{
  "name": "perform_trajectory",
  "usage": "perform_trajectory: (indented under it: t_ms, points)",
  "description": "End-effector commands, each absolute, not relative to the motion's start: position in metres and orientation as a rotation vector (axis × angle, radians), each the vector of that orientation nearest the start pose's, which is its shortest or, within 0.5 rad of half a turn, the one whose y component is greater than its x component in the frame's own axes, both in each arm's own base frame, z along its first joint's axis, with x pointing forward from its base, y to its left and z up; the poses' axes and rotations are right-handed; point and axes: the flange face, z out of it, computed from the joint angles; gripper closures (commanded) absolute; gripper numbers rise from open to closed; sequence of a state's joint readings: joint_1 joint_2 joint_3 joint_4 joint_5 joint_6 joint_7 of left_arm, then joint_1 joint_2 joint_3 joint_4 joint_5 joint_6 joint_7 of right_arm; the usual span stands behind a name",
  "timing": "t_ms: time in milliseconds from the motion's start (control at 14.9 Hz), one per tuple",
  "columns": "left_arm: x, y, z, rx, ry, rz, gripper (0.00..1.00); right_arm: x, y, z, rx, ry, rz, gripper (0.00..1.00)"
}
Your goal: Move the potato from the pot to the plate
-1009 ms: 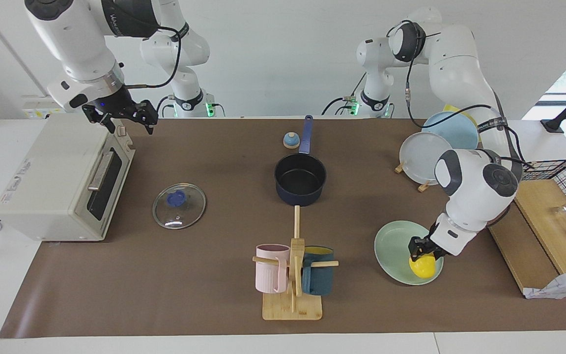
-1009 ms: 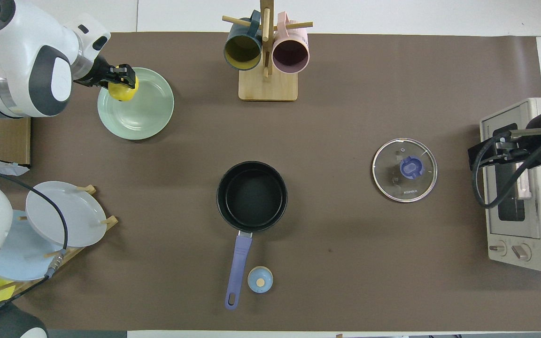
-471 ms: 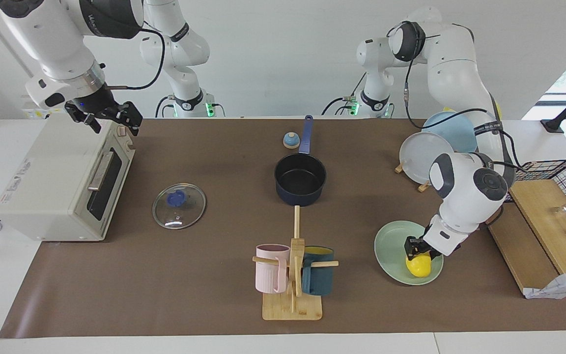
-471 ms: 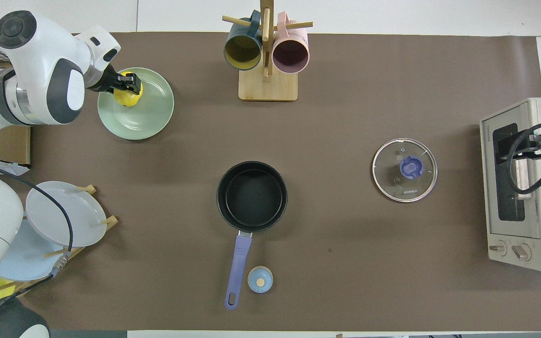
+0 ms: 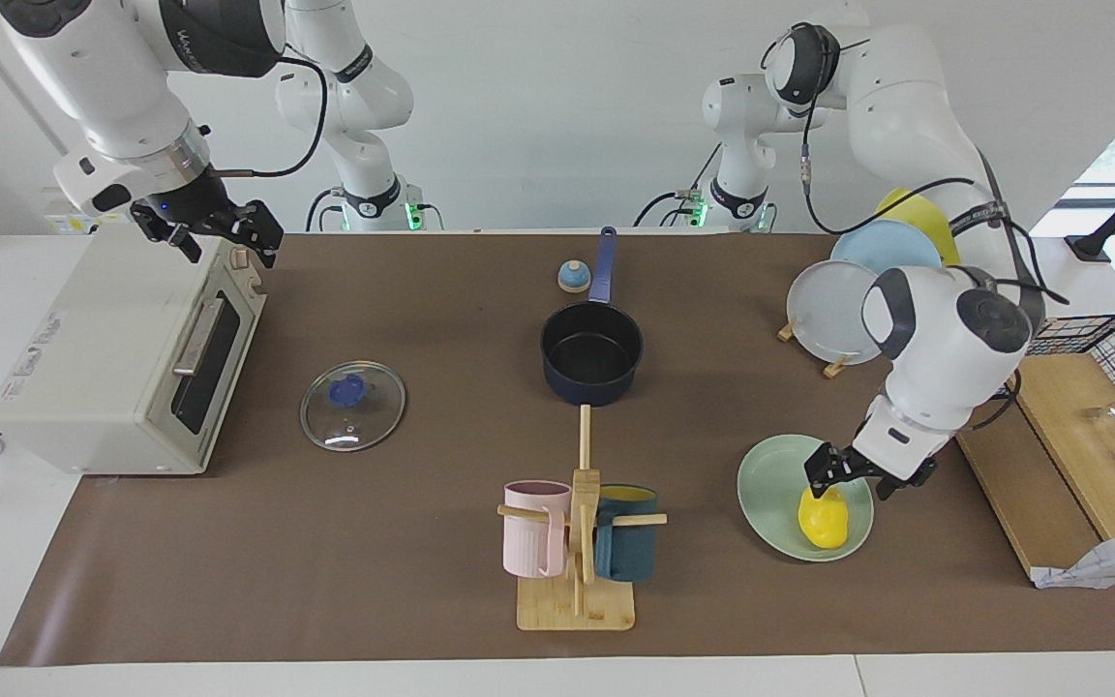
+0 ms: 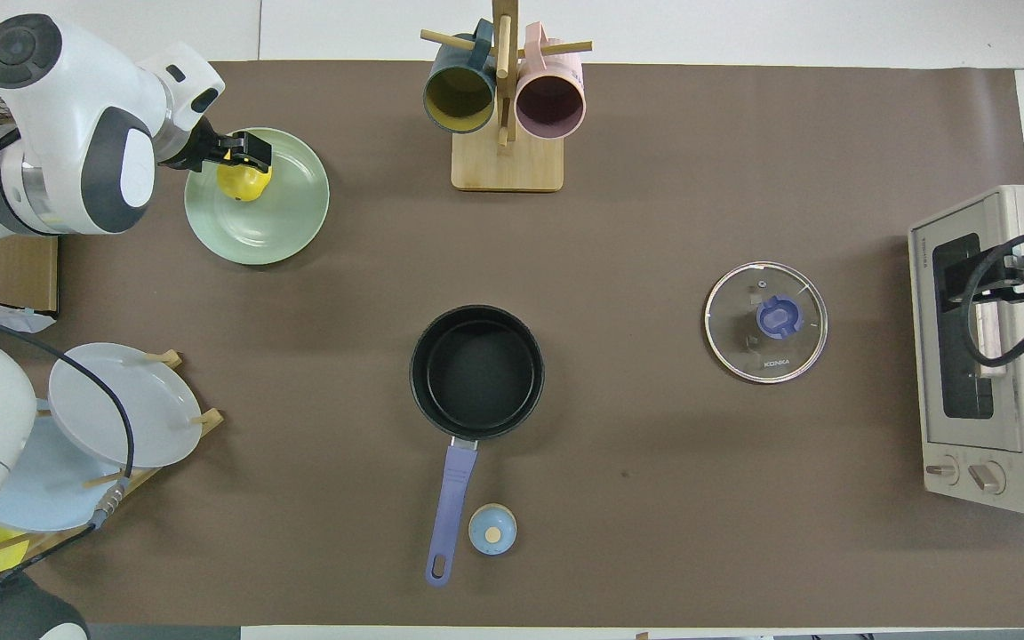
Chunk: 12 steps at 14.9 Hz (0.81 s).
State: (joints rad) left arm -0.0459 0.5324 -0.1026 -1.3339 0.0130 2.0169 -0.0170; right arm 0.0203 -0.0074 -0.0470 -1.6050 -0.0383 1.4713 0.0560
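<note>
Potato (image 5: 824,518) lies on mint plate (image 5: 768,479), lower right of facing view, at the plate's edge away from the robots. Left gripper (image 5: 858,474) hangs just above it, jaws spread, holding nothing. Pot (image 5: 591,353) mid-frame, nothing inside. Right gripper (image 5: 209,227) waits over toaster oven (image 5: 122,353), upper left, fingers apart.

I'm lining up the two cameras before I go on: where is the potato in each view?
Facing view: the potato lies on the mint-green plate, low in the picture toward the left arm's end, just under the open left gripper.
Overhead view: the potato is high up on the same plate.
Shared landmark: the mug rack beside the plate.
</note>
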Motion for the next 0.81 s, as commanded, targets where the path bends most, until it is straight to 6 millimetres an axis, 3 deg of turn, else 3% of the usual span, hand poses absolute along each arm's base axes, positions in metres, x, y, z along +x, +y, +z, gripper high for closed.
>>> perform_trajectory:
  t_ms: [0,202,404,538,740]
  points:
    - [0.676,-0.075,0.53,-3.145,0.138,-0.219,0.0,0.536,-0.023,0.605,-3.156,0.149,0.191,0.0]
    - [0.636,-0.058,0.592,-3.126,0.085,-0.166,0.0,0.535,-0.023,0.605,-3.155,0.151,0.191,0.0]
    - [0.601,-0.053,0.623,-3.119,0.081,-0.058,0.0,0.536,-0.023,0.605,-3.156,0.149,0.191,0.0]
    - [0.586,-0.052,0.625,-3.114,0.078,0.015,0.0,0.535,-0.024,0.605,-3.155,0.156,0.191,0.0]
    - [0.569,-0.053,0.606,-3.106,0.083,0.084,0.0,0.536,-0.023,0.605,-3.156,0.149,0.191,0.0]
